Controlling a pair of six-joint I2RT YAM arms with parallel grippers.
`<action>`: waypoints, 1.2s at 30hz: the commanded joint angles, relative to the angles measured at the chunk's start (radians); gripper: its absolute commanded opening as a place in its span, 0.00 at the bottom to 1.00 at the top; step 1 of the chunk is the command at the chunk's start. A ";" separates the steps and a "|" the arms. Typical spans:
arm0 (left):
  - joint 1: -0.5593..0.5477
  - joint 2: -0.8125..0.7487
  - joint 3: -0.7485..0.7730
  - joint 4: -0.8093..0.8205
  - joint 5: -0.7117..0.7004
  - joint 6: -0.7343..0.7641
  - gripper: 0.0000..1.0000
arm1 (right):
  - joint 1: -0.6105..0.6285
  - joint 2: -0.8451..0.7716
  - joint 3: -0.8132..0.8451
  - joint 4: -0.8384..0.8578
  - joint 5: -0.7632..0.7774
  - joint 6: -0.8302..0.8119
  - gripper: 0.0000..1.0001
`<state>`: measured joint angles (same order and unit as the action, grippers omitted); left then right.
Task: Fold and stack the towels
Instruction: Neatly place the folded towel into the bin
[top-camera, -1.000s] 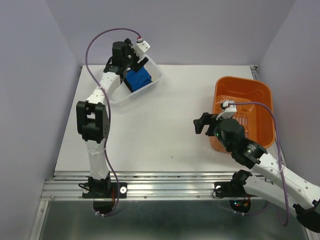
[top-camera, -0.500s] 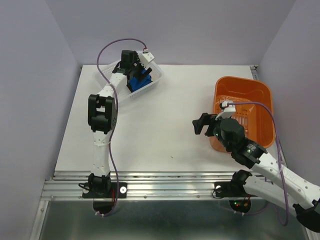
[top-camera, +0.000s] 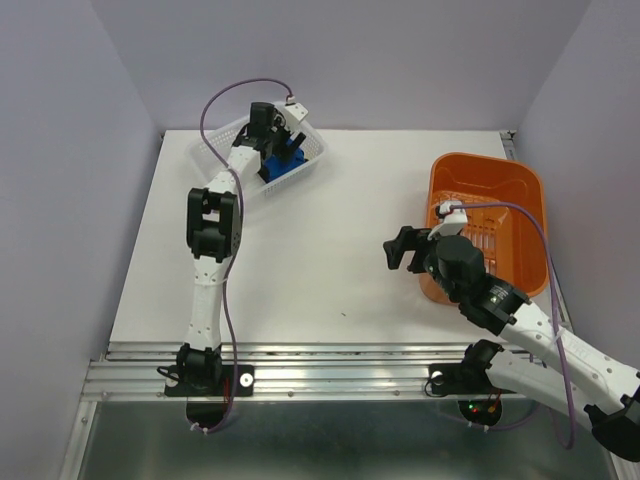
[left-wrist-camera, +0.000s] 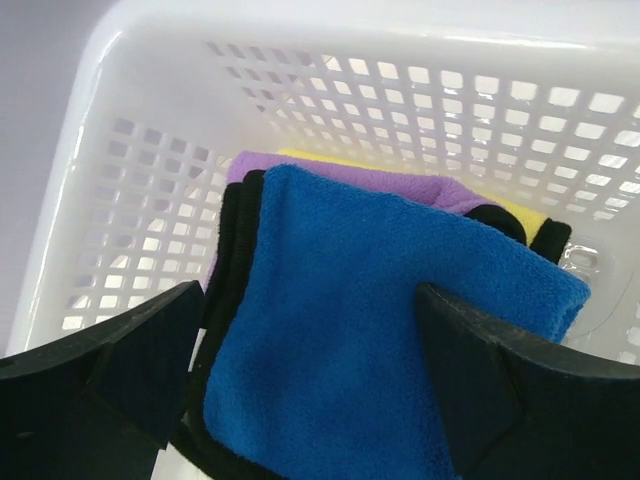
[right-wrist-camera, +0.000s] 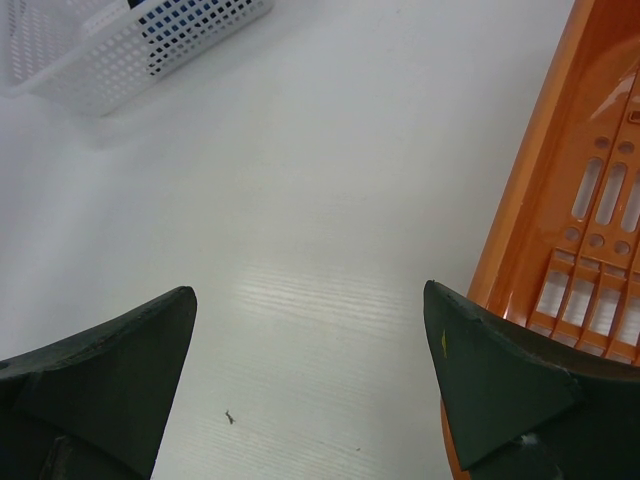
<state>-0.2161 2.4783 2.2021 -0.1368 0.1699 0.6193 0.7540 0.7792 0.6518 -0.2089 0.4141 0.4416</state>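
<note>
The towels lie piled in the white mesh basket at the table's back left. A bright blue towel with black edging lies on top, over a purple towel and a yellow towel. My left gripper is down inside the basket, open, one finger at the left edge and the other over the middle of the blue towel, just above it. From above, the left gripper covers most of the pile and only the blue towel shows. My right gripper hovers open over bare table beside the orange basket, holding nothing.
The white basket's mesh wall rises close around the left gripper. The orange basket's rim runs right beside my right finger. A small dark speck lies on the white table.
The left arm has stretched farther back and lowered its gripper into the white basket onto the blue towel. The right arm has barely shifted.
</note>
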 joint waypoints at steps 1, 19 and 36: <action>0.003 -0.181 0.053 0.054 -0.081 -0.079 0.99 | 0.007 -0.021 0.054 0.002 0.015 0.014 1.00; -0.187 -1.259 -1.094 0.059 -0.443 -0.995 0.99 | 0.007 -0.118 0.206 -0.510 0.164 0.318 1.00; -0.255 -1.710 -1.463 -0.078 -0.510 -1.244 0.99 | 0.007 -0.253 0.147 -0.543 0.034 0.330 1.00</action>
